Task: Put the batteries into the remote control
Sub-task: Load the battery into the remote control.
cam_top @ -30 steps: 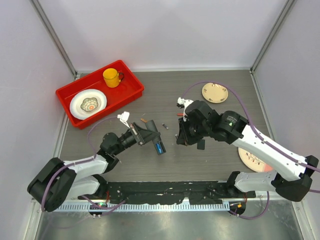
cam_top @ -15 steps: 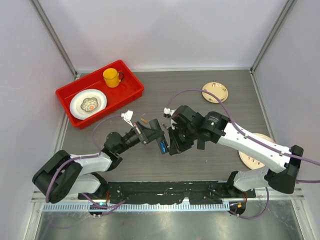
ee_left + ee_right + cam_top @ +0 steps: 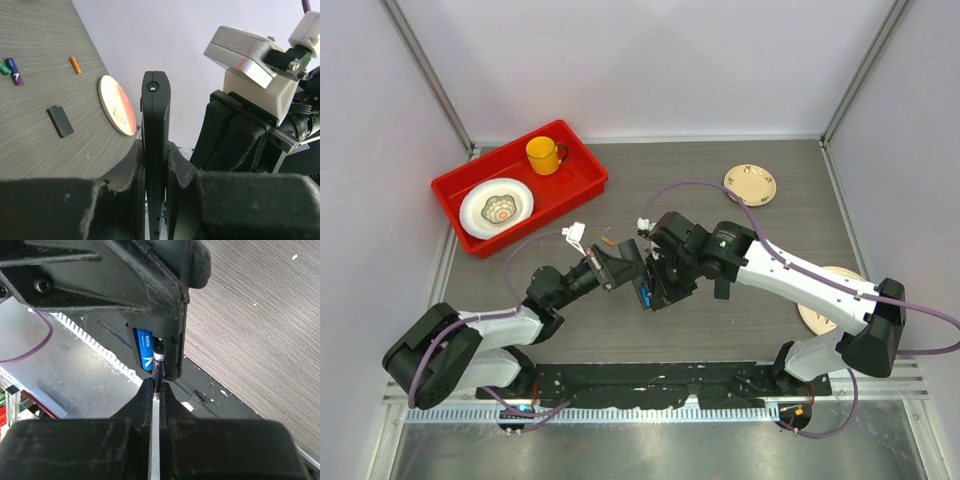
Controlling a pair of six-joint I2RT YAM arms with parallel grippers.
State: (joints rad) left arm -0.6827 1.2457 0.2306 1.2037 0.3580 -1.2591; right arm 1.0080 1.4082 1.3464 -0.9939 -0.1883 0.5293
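Right wrist: right gripper [image 3: 156,389] pinches a battery [image 3: 158,368]; left gripper [image 3: 156,156] clamps the remote control [image 3: 156,110] (battery lettering illegible).

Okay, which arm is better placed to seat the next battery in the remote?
Right. The right gripper pinches a dark battery, tip at the remote beside the blue battery; the left gripper is busy clamping that remote.

The right arm [image 3: 790,275] is holding still over the table [image 3: 720,330], keeping the right claw [image 3: 156,390] in against the remote control [image 3: 155,130]. The left claw [image 3: 156,167], gripping the remote control, is edging slightly rightward to meet it. The dark battery [image 3: 158,371] pinched in the right claw is now at the remote's open bay, beside a blue battery [image 3: 145,351].
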